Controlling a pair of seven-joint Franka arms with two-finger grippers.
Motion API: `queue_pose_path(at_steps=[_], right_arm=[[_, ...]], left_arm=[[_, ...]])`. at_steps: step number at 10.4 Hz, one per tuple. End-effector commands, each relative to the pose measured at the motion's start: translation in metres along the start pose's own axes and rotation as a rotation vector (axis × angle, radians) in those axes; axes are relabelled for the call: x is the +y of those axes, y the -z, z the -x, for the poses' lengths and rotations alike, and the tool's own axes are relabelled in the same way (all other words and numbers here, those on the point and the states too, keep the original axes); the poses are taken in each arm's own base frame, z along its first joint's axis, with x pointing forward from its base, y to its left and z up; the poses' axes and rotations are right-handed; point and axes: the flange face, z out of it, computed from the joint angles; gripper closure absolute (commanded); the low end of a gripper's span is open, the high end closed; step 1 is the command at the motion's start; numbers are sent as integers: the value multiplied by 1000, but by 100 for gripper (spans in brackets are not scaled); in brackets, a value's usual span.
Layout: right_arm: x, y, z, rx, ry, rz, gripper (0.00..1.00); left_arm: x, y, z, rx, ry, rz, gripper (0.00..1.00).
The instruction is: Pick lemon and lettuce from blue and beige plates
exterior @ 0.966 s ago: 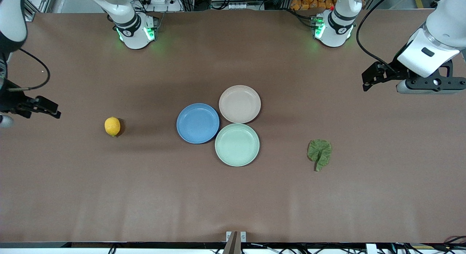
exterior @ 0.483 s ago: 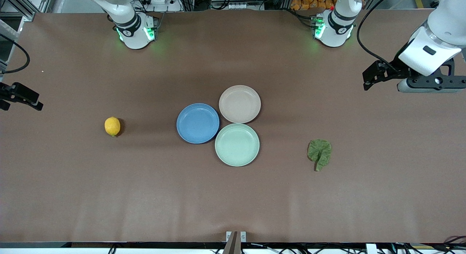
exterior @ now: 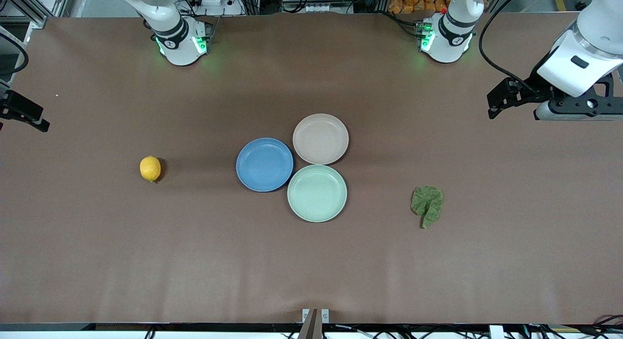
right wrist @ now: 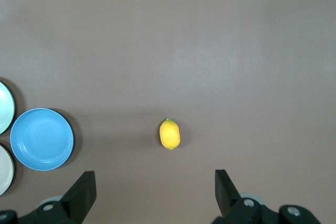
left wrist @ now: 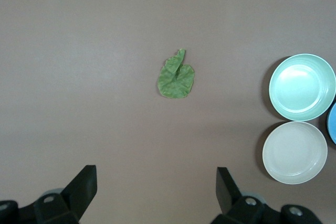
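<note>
Two-arm tabletop scene, seen from above.

Lemon [exterior: 150, 169]: small, oval, smooth-skinned, lying on the bare table toward the right arm's end, well apart from the blue plate [exterior: 264, 164]. Probably firm and fairly light, but rounded and apt to roll or slip; best pinched across the narrow middle, jaws square to the long axis.

Lettuce [exterior: 427, 204]: one crinkled green leaf with a short stem end, flat on the table toward the left arm's end, well apart from the beige plate [exterior: 320, 138] and the mint-green plate [exterior: 317, 193]. Likely very light, limp and easily torn; best taken at the thicker folded stem part, pressing down gently before closing.

All three plates empty, clustered and touching at mid-table.

Right gripper [right wrist: 152, 195]: raised over the right arm's end of the table, fingers spread wide, holding nothing; lemon ahead of the fingertips, blue plate off to one side.

Left gripper [left wrist: 156, 190]: raised over the left arm's end of the table, pointing down, fingers spread wide, empty; lettuce ahead of the fingertips, plates off to one side.
</note>
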Motion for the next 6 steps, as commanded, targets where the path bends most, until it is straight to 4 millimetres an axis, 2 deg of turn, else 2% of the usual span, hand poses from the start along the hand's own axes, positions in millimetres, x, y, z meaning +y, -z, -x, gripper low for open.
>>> queue_pose_path(at_steps=[1,2,3,6], right_arm=[[-11,1,5,-10,-13,-3,0],[-11,-8,3,-17,-12,18,0],[-22,-20,1,-19,-8,25,0],[-31,-23,-2,-9,-32,27,0]], left_arm=[[-2,6,2,-8,-16,11,0],[-2,6,2,-8,-16,11,0],[-2,5,2,-9,-16,10,0],[-1,6,2,-8,-18,11,0]])
